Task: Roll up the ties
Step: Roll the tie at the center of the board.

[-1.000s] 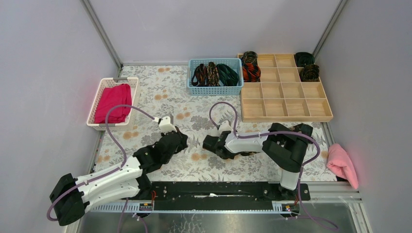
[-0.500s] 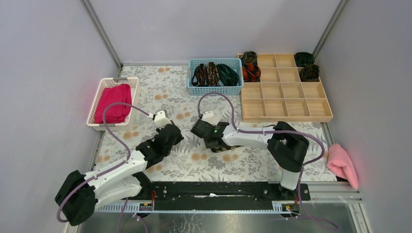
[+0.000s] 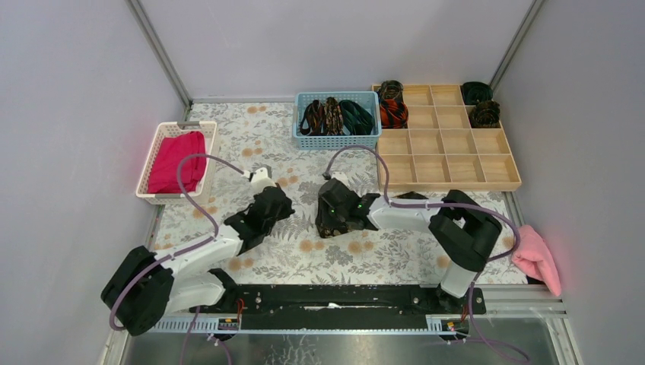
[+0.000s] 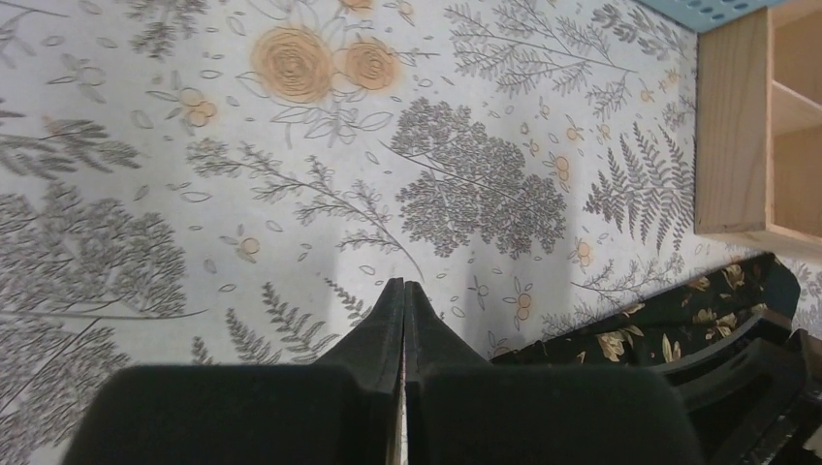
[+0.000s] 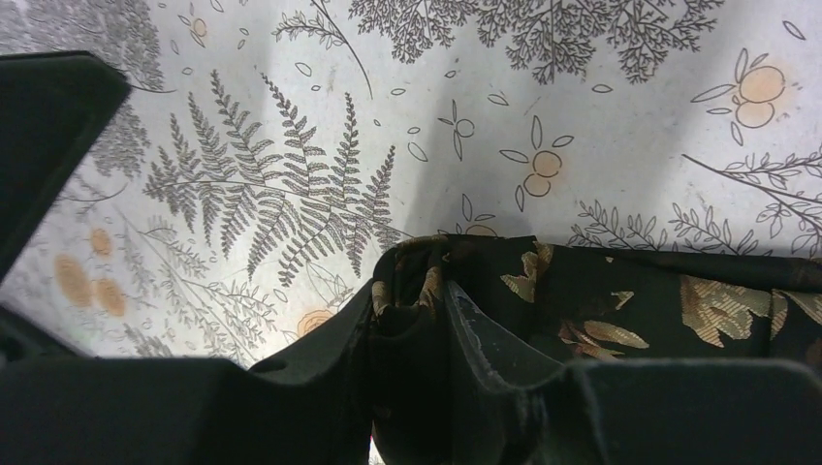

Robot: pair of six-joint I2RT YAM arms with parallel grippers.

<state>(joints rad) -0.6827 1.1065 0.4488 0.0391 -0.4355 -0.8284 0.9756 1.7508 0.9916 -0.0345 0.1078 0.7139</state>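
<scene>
Right gripper [image 5: 412, 287]: clamped on the folded end of a black tie [image 5: 601, 300] with a gold leaf pattern. The right wrist view shows the fold pinched between the two fingers. The rest of this tie lies flat on the tabletop [image 3: 251, 148] beside the fingers. Seen from above, the gripper sits low over the middle of the tabletop and covers most of the tie, a little in front of the wooden tray [image 3: 449, 186].

Left gripper [image 4: 404, 285]: fingers pressed together, nothing between them. It is low over the floral surface near the right gripper; it does not touch the surface. It does not touch the black tie, which shows at the lower right of the left wrist view, close to the tray's near corner.

Wooden tray: far right of the tabletop, divided into cells, holding four rolled ties.
- Black-gold coil [image 3: 391, 90]: far left corner cell.
- Red-black coil [image 3: 393, 114]: the cell just in front of it.
- Dark green coil [image 3: 477, 92]: far right corner cell.
- Dark flecked coil [image 3: 484, 114]: the cell in front of that.

Blue basket [image 3: 335, 141]: at the far edge, just left of the tray. It holds three unrolled ties [image 3: 335, 115], bunched side by side.

White basket [image 3: 175, 125]: at the left edge, holding a magenta cloth [image 3: 176, 161], folded.

Pink towel [image 3: 536, 258]: beyond the right edge of the floral surface, near the right arm's base.
</scene>
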